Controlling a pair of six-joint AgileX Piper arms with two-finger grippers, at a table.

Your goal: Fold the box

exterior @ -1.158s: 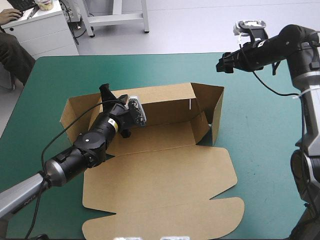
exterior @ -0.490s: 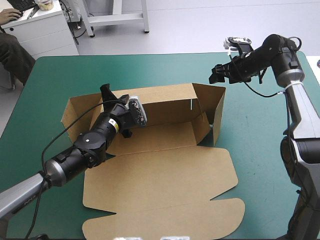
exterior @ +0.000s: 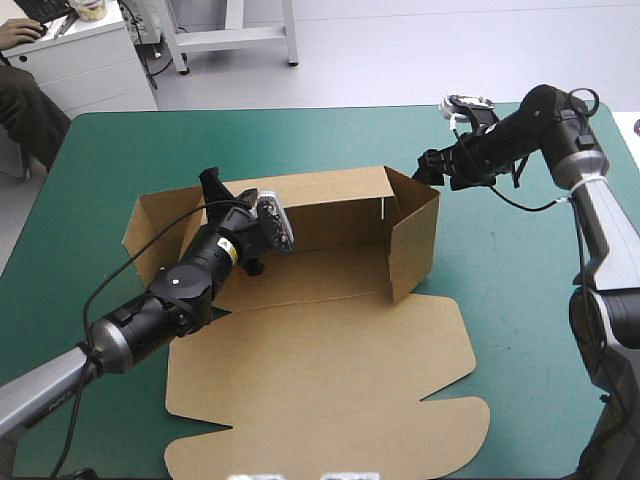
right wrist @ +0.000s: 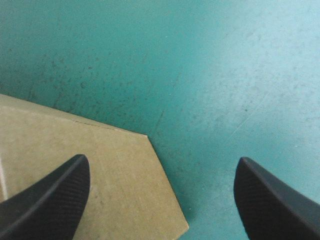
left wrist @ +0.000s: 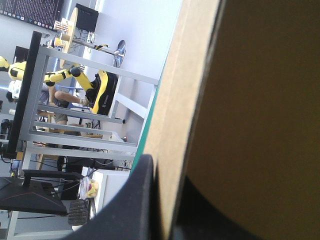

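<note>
The brown box (exterior: 320, 350) lay at the centre of the high view on the teal-green cover (exterior: 500, 300). Its back wall (exterior: 330, 205) stood raised. The right side wall (exterior: 412, 235) stood upright, right of centre. The lid (exterior: 320, 400) lay flat toward the lower edge of the frame, and the left flap (exterior: 150, 225) angled outward, left of centre.

The left gripper (exterior: 212, 188) sat at the left end of the back wall, above and left of centre. In the left wrist view its black fingers were almost closed, with the edge of the board clamped between them.

The right gripper (exterior: 428, 168) was in the upper right of the frame, just beside the top rear corner of the right side wall. Contact could not be determined. In the right wrist view its fingers stood wide apart and held nothing. One finger was over a corner of the board and the other over the bare cover.
</note>
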